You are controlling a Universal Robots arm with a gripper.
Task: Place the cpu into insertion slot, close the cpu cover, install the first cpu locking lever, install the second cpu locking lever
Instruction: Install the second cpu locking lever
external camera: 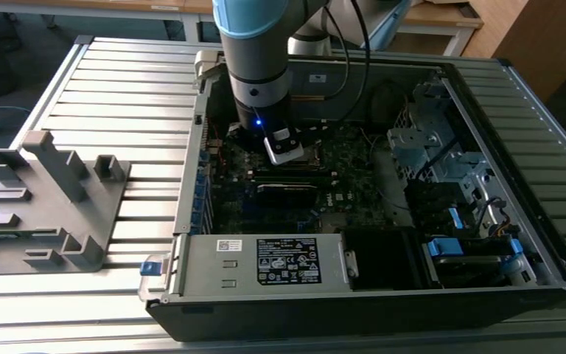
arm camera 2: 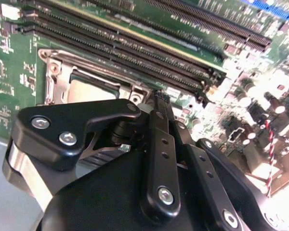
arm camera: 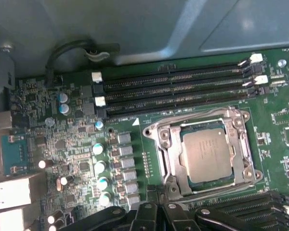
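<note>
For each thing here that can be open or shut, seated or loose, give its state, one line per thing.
cpu: seated in the insertion slot.
cpu cover: closed, framing the chip.
gripper: above the board beside the socket; fingers shut.
computer case: side open.

I can make out no words or numbers except DELL on the board. The white label [external camera: 288, 262] on my grey box [external camera: 253, 265] carries print too small to tell.
</note>
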